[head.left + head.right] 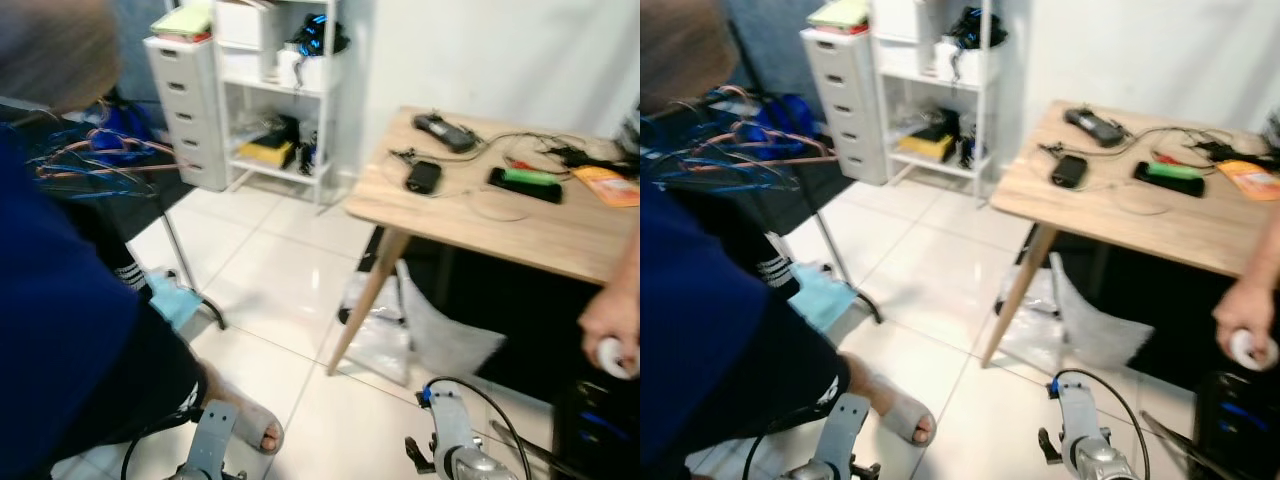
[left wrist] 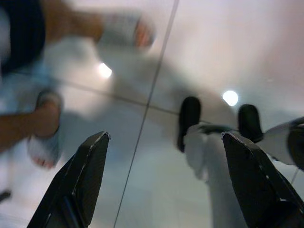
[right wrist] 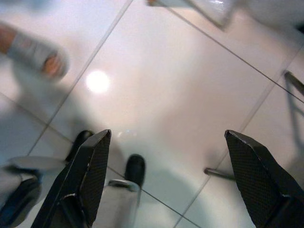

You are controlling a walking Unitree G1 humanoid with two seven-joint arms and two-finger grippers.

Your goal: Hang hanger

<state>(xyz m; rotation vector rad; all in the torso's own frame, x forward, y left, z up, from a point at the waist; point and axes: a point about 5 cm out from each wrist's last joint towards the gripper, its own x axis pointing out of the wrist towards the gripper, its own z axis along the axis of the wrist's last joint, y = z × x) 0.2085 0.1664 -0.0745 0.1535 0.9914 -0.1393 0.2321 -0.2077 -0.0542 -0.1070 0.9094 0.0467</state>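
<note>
Our left gripper (image 2: 161, 180) and right gripper (image 3: 166, 180) hang spread and empty over the floor (image 1: 290, 290). The hangers (image 1: 100, 160), thin wire, bunch left of the table (image 1: 520, 230); we judge them light, springy, best gripped at the neck.

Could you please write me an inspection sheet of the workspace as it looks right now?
Surface: white tiled floor, glossy, with lamp reflections.
Job's things: wire hangers, orange and blue, bunched on a rack at the robot's left; none held.
Clutter: wooden table carrying a black phone, a green-topped device and an orange packet; clear plastic bag beneath it.
Grippers: left pincer open, pointing at the floor; right pincer open, pointing at the floor.
Cables: thin black leads across the tabletop.
Surroundings: grey drawer unit, white shelf rack; a person's sandalled foot; another person's hand.
</note>
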